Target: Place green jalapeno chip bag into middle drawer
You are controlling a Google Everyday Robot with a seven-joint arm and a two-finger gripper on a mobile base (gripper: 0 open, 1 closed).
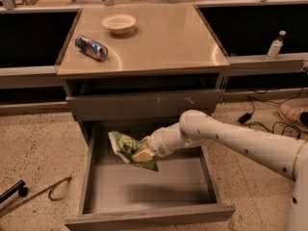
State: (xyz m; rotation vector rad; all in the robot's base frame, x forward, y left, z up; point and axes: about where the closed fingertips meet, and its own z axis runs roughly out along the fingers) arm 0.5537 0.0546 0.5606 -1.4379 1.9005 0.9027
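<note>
One arm (231, 138) reaches in from the right, and its gripper (144, 154) hangs over the open middle drawer (87, 172), low in front of the cabinet and below the scratched drawer front (144, 105); the jaws are clenched on the green jalapeno chip bag (124, 147), which they pinch at its right-hand lower edge, so the rest of the bag juts out to the left, crumpled and tilted. The bag is in the air, above the rear left part of the drawer's grey floor and inside the line of the side walls; it looks clear of both the floor and the left wall, though how high it hangs cannot be judged exactly. Nothing else lies in the drawer that can be seen.

Up on the worktop (163, 47) a blue-and-silver drink can (91, 47) lies on its side near the left edge, with a pale bowl (119, 23) behind it; neither has a part in this step.

By my reading, carrying is done and placing is in hand; the next move calls for lowering the wrist a little toward the floor, then parting the jaws so the bag drops flat. After that the arm should lift straight up and out; a sideways pull risks dragging the foil against the drawer wall or catching the scratched front above.
</note>
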